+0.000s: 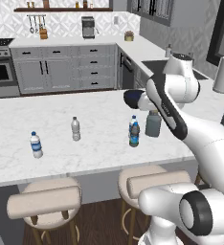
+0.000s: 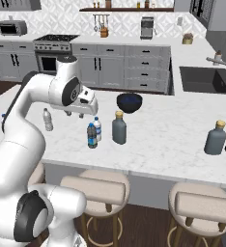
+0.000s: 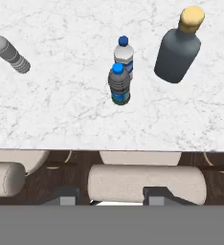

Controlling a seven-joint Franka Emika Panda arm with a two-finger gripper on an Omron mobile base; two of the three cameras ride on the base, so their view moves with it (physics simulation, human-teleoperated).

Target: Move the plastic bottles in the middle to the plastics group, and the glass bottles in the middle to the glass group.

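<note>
Dark bottle (image 3: 119, 84): upright on the desk (image 3: 61, 110), well apart from the fingers (image 3: 109, 197)
Fingers: apart, nothing held
Label: blue, unreadable

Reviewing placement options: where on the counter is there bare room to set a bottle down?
Bare marble lies between the plain greyish bottle and the dark-bodied bottle, and between the grey-teal bottle and slate-blue bottle. The middle cluster is crowded.

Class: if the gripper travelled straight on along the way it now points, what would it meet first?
Probably the dark plastic bottle, nearest the hand view's centre; depth is unclear, so it might meet bare counter beside it.
</note>
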